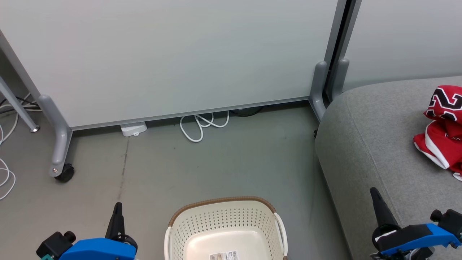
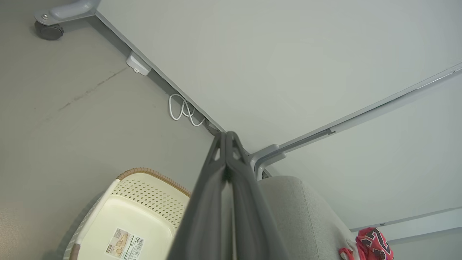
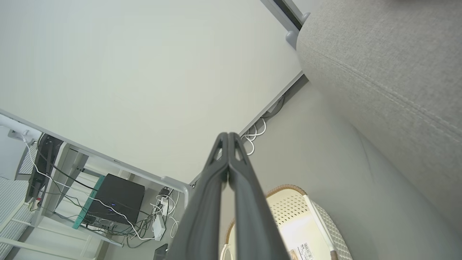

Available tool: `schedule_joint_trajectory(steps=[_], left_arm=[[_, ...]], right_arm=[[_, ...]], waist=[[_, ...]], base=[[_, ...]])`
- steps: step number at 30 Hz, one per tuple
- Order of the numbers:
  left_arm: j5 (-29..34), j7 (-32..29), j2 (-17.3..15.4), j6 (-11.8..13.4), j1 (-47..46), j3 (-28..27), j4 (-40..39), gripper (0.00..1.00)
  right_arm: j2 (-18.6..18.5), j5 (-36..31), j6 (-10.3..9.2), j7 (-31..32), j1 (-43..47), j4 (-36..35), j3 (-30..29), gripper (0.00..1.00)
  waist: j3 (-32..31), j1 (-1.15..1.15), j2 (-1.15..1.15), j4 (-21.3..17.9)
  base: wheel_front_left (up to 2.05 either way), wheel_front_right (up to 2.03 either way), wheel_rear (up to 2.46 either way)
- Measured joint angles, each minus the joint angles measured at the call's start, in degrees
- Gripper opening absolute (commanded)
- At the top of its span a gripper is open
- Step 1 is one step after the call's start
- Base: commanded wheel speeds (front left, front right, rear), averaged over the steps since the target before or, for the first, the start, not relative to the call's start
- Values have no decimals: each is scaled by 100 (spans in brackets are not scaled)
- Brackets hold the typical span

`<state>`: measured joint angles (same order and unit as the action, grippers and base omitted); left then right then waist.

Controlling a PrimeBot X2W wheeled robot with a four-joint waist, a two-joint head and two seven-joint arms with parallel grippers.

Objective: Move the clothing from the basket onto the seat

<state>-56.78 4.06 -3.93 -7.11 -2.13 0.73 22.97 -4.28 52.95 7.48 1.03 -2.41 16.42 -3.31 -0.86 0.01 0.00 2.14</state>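
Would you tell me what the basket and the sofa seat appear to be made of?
The basket: likely matte cream plastic, judging by its moulded holes; the brown rim looks woven. The seat: light-grey woven upholstery fabric, with visible weave and a stitched seam.

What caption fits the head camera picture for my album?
Empty cream perforated plastic basket below, red jerseys piled on grey fabric sofa.

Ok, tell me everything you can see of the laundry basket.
The basket is cream-white perforated plastic, rounded-rectangular, with a brown woven-look rim and white side handles. It stands upright on the grey floor, left of the sofa, with a strip of floor between them. Its smooth bottom, as far as it shows, is bare but for a barcode label. Its near end is cut off by the head view's lower edge.
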Motion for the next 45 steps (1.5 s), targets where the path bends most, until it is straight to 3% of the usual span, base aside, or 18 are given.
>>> schedule_joint_trajectory(steps=[45], left_arm=[[-2260,-679,68,0,-242,-458,-563,0]], right_arm=[[83,2495,0,345,-217,-143,-205,0]], waist=[[58,-1,0,-119]], base=[[0,0,0]])
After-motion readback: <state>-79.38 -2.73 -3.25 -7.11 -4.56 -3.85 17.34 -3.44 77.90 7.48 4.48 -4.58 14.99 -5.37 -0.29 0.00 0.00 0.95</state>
